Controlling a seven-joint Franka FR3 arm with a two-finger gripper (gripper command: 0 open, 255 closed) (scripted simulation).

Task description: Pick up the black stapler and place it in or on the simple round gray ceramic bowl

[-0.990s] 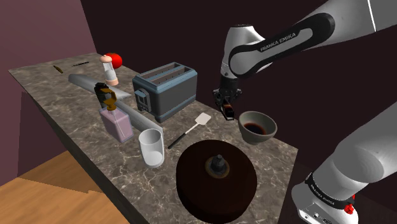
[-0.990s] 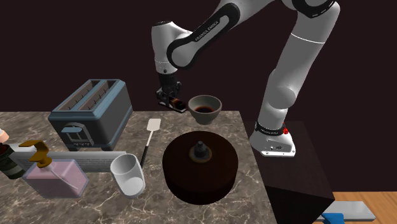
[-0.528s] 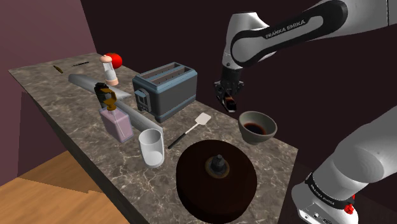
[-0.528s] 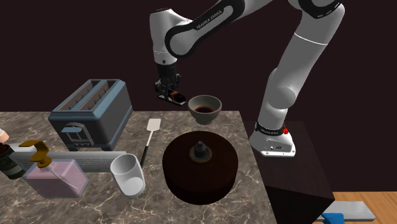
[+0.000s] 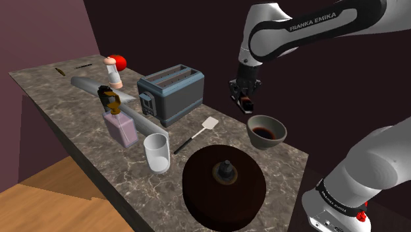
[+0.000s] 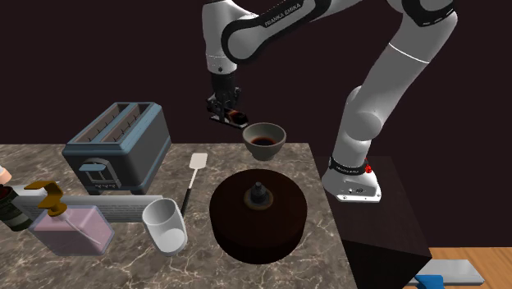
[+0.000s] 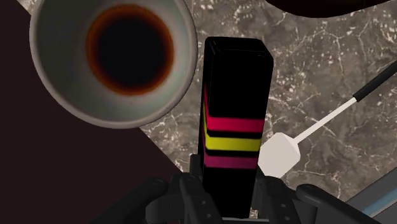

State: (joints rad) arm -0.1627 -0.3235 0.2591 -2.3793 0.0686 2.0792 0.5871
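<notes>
moved: stapler (image 7: 232, 83) lifted higher, toward bowl (image 7: 51, 89) | fingers (image 7: 188, 194): clamped on stapler | hidden: stapler's near end between fingers

Counts: 1 black stapler (image 5: 247, 102), 1 grey bowl (image 5: 259, 140), 1 toaster (image 5: 170, 95), 1 white spatula (image 5: 210, 123), 1 glass (image 5: 157, 153), 1 dark lidded pot (image 5: 224, 191), 1 pink dispenser (image 5: 120, 129), 1 brown bottle (image 5: 110, 100), 1 pink-topped shaker, 1 red ball, 1 grey tube (image 5: 95, 87), 2 small dark bits (image 5: 60, 70).
</notes>
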